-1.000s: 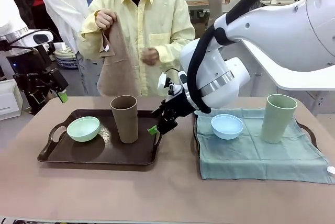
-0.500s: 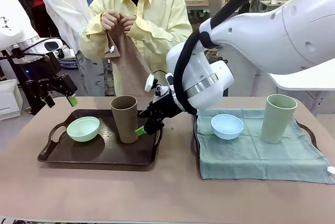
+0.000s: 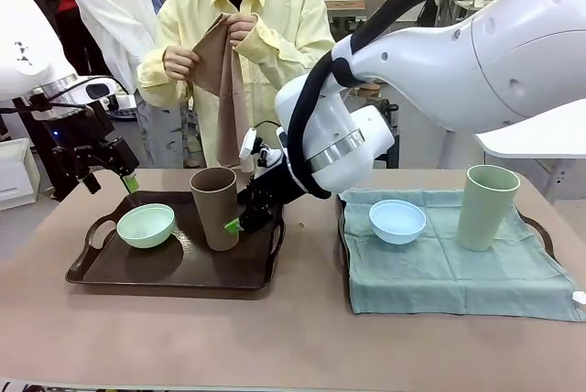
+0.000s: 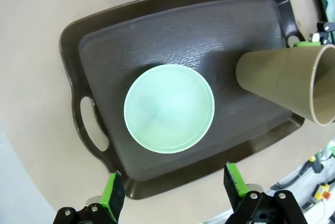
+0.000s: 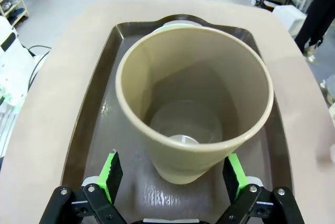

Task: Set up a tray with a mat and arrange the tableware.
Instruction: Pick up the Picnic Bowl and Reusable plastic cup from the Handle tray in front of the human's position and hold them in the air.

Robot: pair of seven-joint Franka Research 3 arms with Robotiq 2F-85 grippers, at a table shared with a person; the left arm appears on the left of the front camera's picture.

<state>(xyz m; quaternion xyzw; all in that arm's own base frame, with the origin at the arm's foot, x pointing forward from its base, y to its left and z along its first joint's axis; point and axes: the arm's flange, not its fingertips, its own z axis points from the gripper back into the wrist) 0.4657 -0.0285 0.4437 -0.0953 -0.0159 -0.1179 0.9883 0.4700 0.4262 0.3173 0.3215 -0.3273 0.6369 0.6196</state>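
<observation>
Brown tumbler (image 3: 216, 209) between mint bowl (image 3: 146, 225) and right end effector (image 5: 172, 170)

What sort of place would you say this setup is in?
Most likely a robotics lab: white robot arms work at a table, a person stands across it, and more workbenches with other people show behind.

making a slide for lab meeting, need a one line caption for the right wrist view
Right tool open and lined up on the upright brown tumbler standing in the dark tray.
</observation>
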